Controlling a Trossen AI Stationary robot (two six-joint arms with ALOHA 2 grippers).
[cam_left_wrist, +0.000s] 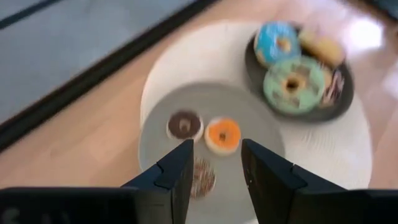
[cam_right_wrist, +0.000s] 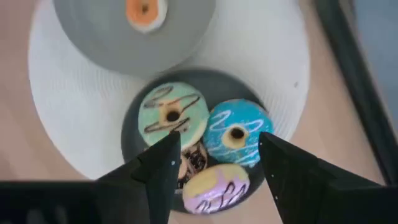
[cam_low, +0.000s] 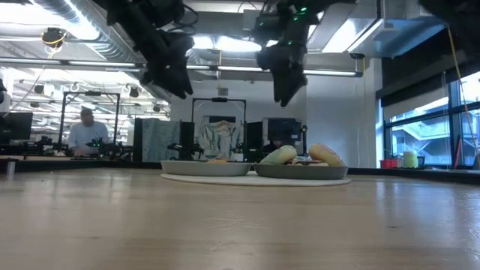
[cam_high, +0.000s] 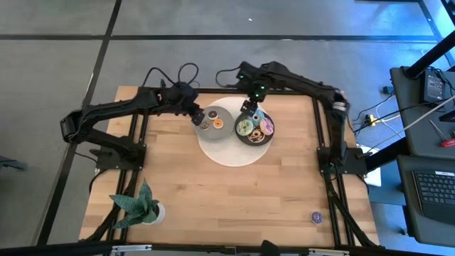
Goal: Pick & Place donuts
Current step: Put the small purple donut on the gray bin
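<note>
Two plates rest on a white round mat [cam_high: 234, 153]. The light grey plate [cam_left_wrist: 249, 112] carries a brown donut [cam_left_wrist: 184, 124], an orange donut [cam_left_wrist: 222, 135] and a sprinkled donut [cam_left_wrist: 202, 177] that is partly behind one finger. The dark plate [cam_right_wrist: 134, 146] holds a green donut [cam_right_wrist: 173, 115], a blue donut [cam_right_wrist: 236, 134], a pink-and-yellow donut [cam_right_wrist: 214, 190] and a dark one [cam_right_wrist: 193, 160] beneath them. My left gripper [cam_left_wrist: 216, 149] hangs open above the grey plate's left part. Over the dark plate my right gripper [cam_right_wrist: 219, 142] hangs open, well clear of the pile.
A purple donut [cam_high: 316, 217] lies alone near the table's near right corner. A green potted plant [cam_high: 138, 206] stands at the near left. Bare wood lies between them and in front of the mat.
</note>
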